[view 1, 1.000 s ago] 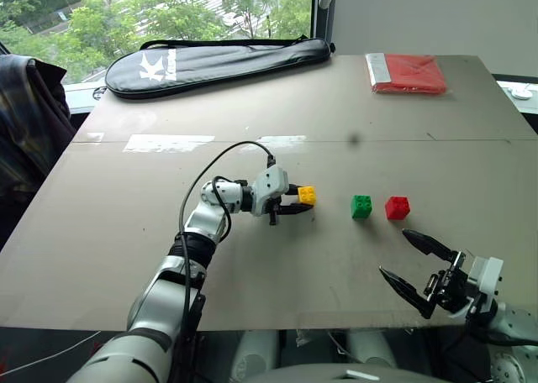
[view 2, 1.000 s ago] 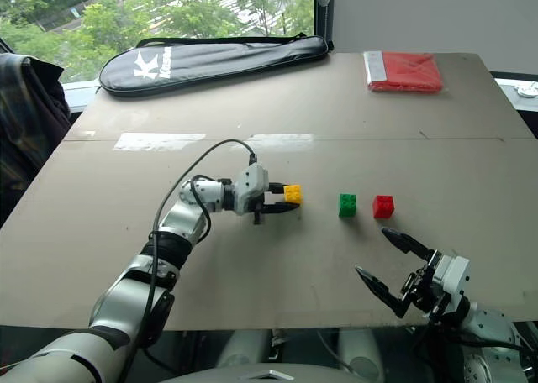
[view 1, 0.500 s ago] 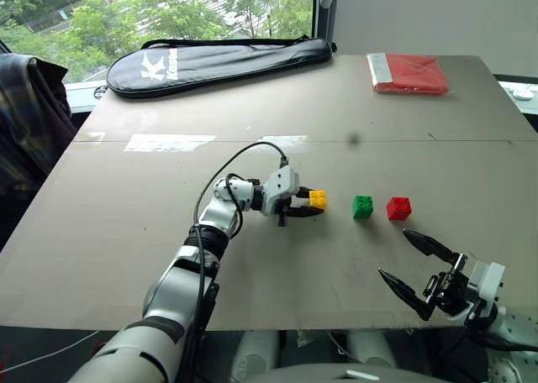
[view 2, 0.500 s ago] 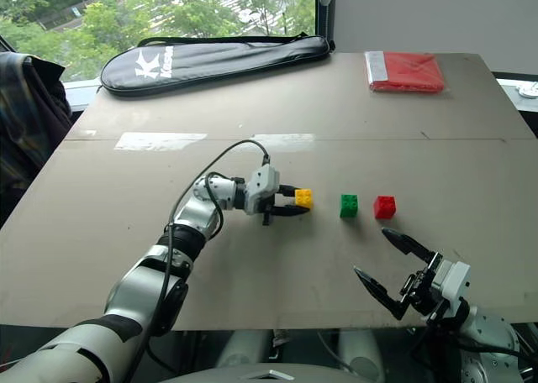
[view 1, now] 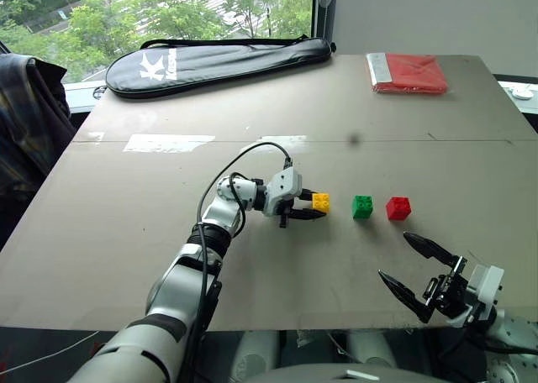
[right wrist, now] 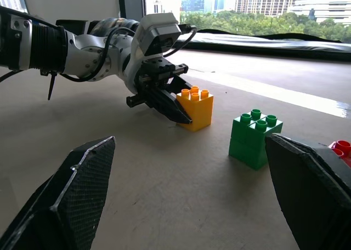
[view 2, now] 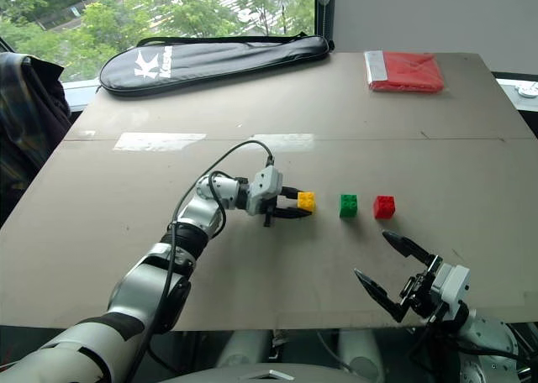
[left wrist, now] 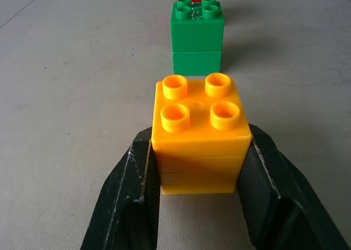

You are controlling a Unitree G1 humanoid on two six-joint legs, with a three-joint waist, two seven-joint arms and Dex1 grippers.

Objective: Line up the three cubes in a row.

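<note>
As the yellow cube [view 1: 320, 201] slides closer to the green cube [view 1: 362, 207] and red cube [view 1: 398, 207] on the table [view 1: 420, 148], the left gripper [view 1: 311, 207] stays clamped on it, nearly completing the row; the right gripper [view 1: 414, 270] waits nearby, jaws spread.

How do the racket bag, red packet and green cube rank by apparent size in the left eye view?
1. Racket bag, clearly largest.
2. Red packet.
3. Green cube, smallest, although it lies nearer the camera than the other two.
</note>
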